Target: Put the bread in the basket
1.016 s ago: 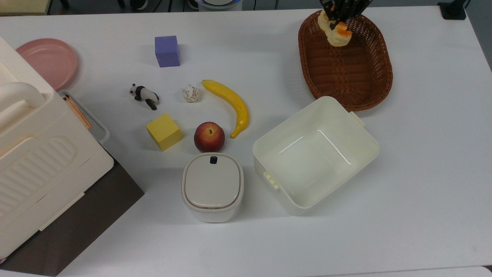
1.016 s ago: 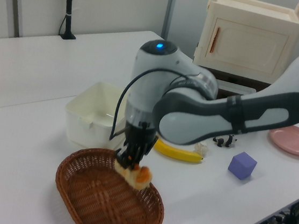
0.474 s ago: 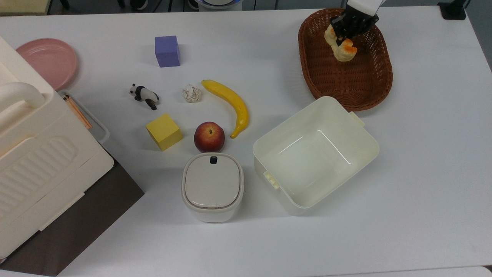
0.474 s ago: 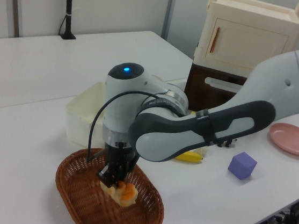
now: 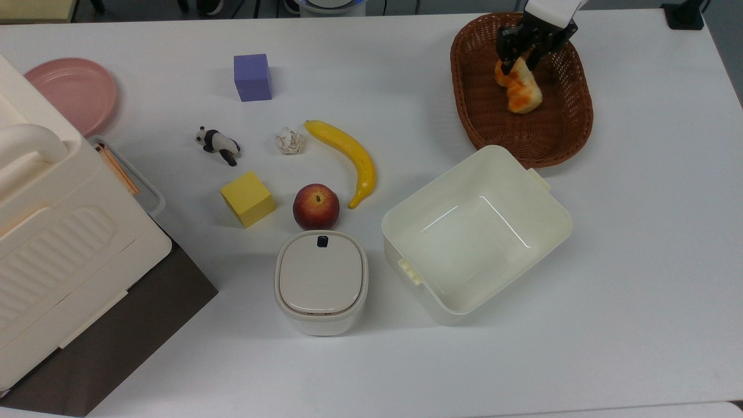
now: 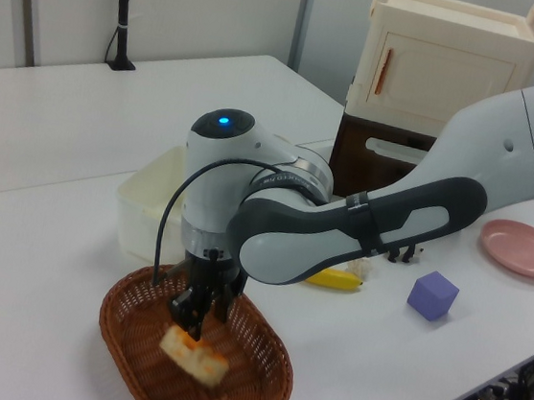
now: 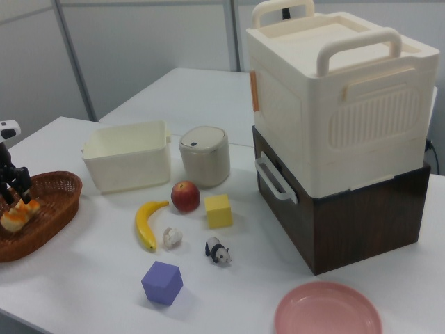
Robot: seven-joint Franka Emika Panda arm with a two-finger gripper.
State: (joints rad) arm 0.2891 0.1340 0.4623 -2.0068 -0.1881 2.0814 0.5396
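The bread point(image 5: 519, 87) lies inside the basket point(image 5: 557, 136). The gripper point(image 5: 525, 51) stands open just above it. The left view shows the loaf point(image 6: 193, 357) free of the fingers point(image 6: 185, 308).

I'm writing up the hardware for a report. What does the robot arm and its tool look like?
The arm has glossy white rounded shells with dark grey bands at the joints. A blue light glows on the white wrist housing, and a thin black cable loops down beside it. The tool is black, with two slim fingers.
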